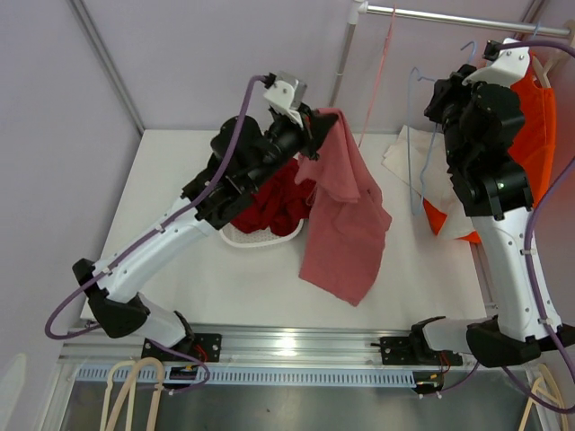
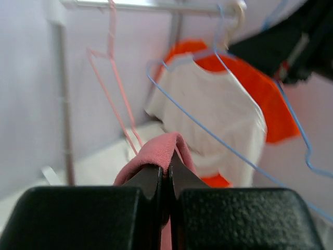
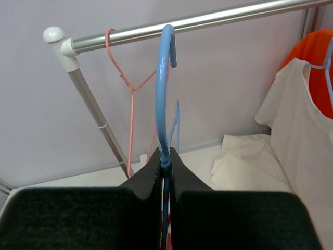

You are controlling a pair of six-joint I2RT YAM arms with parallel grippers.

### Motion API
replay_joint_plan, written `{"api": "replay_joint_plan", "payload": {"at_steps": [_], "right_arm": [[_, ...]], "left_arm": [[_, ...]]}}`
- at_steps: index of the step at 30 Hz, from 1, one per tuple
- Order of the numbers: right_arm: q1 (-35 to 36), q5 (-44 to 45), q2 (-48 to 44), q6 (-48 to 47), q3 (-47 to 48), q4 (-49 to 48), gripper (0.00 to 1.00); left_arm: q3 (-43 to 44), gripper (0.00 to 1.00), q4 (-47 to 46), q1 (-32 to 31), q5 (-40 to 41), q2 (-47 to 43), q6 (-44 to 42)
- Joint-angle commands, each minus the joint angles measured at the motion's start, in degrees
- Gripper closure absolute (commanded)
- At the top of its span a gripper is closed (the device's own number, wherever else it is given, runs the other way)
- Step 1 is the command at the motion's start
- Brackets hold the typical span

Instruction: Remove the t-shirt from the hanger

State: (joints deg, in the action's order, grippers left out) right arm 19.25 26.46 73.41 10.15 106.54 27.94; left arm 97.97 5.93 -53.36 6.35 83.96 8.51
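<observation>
The pink-red t-shirt [image 1: 344, 215] hangs in a long drape from my left gripper [image 1: 316, 121], above the white table. In the left wrist view the gripper [image 2: 167, 169] is shut on a fold of the shirt [image 2: 161, 148]. My right gripper [image 1: 437, 101] is up near the rail and shut on a thin blue hanger [image 1: 412, 171]. In the right wrist view the gripper [image 3: 165, 156] pinches the hanger's neck, with the hook [image 3: 165, 73] standing up just under the rail. The wire of the blue hanger [image 2: 223, 140] looks bare and apart from the shirt.
A white basket [image 1: 260, 239] of dark red clothes sits below the left arm. A metal rail [image 3: 208, 21] carries an empty pink hanger [image 3: 131, 99] and hangers with a white shirt [image 3: 296, 114] and an orange one [image 1: 532, 126]. White cloth [image 1: 402, 154] lies on the table.
</observation>
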Motion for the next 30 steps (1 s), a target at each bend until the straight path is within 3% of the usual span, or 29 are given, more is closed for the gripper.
{"api": "replay_joint_plan", "payload": {"at_steps": [1,4,10,14,20,22,27,30], "right_arm": [[-1.57,-4.82,0.86,-1.63,1.74,-7.54,1.00],[-3.77,-8.42,3.05,-2.06,1.91,-9.65,1.00],[-7.37,-12.83,8.50,-3.56,4.98,-12.30,1.00],[-9.05,-14.85,11.58,-2.51,7.45,-12.56,1.00],[-9.58,-16.26,15.18,-2.07,10.61,-12.47,1.00],[-9.66,-16.35,15.54,-2.07,10.88,-13.09,1.00],[-10.10,-16.87,16.94,-2.42,12.11,-13.27,1.00],[-10.10,-17.05,17.03,-2.42,12.20,-12.92,1.00]], "left_arm": [[4.49,0.99,-11.80,4.65,2.35,1.81,-6.84],[14.65,0.99,-10.07,9.66,2.62,7.25,-7.02],[25.05,0.99,-8.48,15.39,3.32,10.78,-13.33],[28.50,0.99,-9.62,17.24,4.46,9.99,-17.30],[35.62,0.99,-6.37,23.04,4.72,11.84,-16.43],[32.65,0.99,-5.14,23.65,5.16,10.01,-15.38],[10.79,0.99,-12.52,24.44,7.71,3.23,-13.27],[6.46,0.99,-12.26,26.02,8.06,1.65,-9.67]]}}
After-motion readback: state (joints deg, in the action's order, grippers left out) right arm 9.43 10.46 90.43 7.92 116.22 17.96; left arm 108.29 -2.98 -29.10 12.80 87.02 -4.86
